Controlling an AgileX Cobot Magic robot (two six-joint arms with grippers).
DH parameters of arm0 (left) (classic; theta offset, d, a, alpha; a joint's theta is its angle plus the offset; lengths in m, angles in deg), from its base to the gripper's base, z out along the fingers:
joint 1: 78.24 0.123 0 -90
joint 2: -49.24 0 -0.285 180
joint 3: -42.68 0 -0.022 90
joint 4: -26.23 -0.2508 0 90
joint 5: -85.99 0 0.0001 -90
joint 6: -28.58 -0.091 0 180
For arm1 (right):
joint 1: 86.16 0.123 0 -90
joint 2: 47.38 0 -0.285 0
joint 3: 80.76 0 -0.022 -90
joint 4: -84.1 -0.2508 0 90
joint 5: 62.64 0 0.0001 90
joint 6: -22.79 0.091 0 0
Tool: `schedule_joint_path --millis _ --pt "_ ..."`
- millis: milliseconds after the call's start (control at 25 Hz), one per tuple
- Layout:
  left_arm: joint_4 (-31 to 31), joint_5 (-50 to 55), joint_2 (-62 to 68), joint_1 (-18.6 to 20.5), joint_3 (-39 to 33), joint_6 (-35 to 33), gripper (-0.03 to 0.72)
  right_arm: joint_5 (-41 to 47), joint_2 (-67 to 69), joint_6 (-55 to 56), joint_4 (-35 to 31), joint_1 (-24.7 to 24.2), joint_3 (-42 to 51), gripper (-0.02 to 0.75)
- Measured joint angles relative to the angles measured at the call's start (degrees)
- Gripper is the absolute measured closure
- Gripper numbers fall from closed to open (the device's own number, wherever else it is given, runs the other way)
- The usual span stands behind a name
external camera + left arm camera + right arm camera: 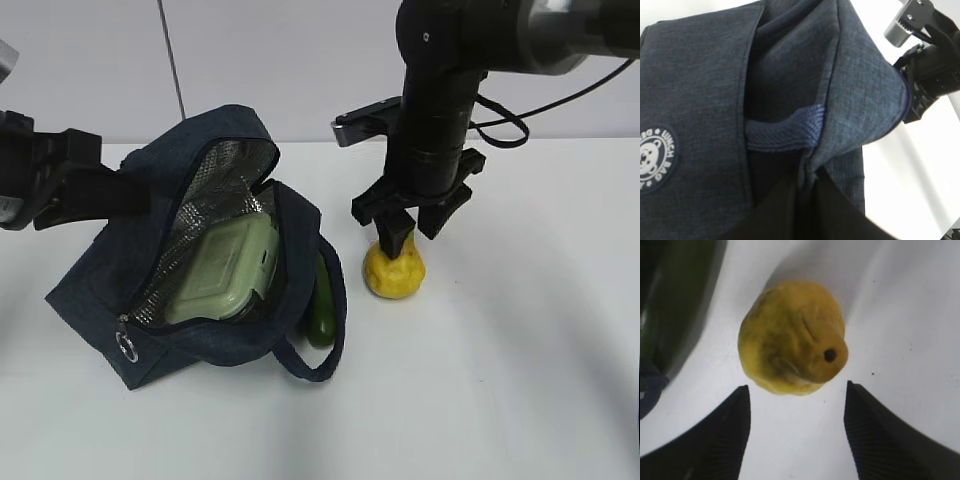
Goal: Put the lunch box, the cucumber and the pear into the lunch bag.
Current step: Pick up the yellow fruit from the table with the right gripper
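The navy lunch bag [100,290] lies open on the white table, its foil lining showing. The sage-lidded lunch box [225,270] sits inside its mouth. My left gripper [128,192] is shut on the bag's upper flap; the left wrist view shows its jaws pinching the bag's fabric [850,75] beside a strap. The dark green cucumber [321,300] lies on the table against the bag's right side, inside a strap loop, and shows in the right wrist view [670,300]. The yellow pear [393,270] stands right of it. My right gripper [410,238] hangs open just above the pear [790,340], apart from it.
The bag's metal ring pull [127,346] hangs at its front left corner. A strap loop [310,368] lies on the table in front of the cucumber. A grey wall stands behind the table [520,380]. The right arm shows in the left wrist view [932,85].
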Motion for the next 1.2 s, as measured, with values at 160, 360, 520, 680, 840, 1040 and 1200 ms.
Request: schedule_joint_path --millis 160,360,520,680,840,1040,1200 --pt "0.0 0.0 0.0 0.0 0.0 0.0 0.687 -2.1 0.1 0.0 -1.0 0.0 0.0 0.274" --pt "0.0 0.0 0.0 0.0 0.0 0.0 0.687 -2.8 1.6 0.0 -1.0 0.0 0.0 0.274" --pt "0.0 0.0 0.0 0.0 0.0 0.0 0.687 -4.2 2.5 0.0 -1.0 0.0 0.0 0.274" --pt "0.0 0.0 0.0 0.0 0.0 0.0 0.687 -5.3 2.7 0.1 -1.4 0.0 0.0 0.274" --pt "0.0 0.0 0.0 0.0 0.0 0.0 0.687 -5.7 2.7 0.3 -1.6 0.0 -0.5 0.274" --pt "0.0 0.0 0.0 0.0 0.0 0.0 0.687 -6.5 2.7 0.5 -1.6 0.0 -1.6 0.274" --pt "0.0 0.0 0.0 0.0 0.0 0.0 0.687 -6.6 2.7 0.7 -1.6 0.0 -1.6 0.284"
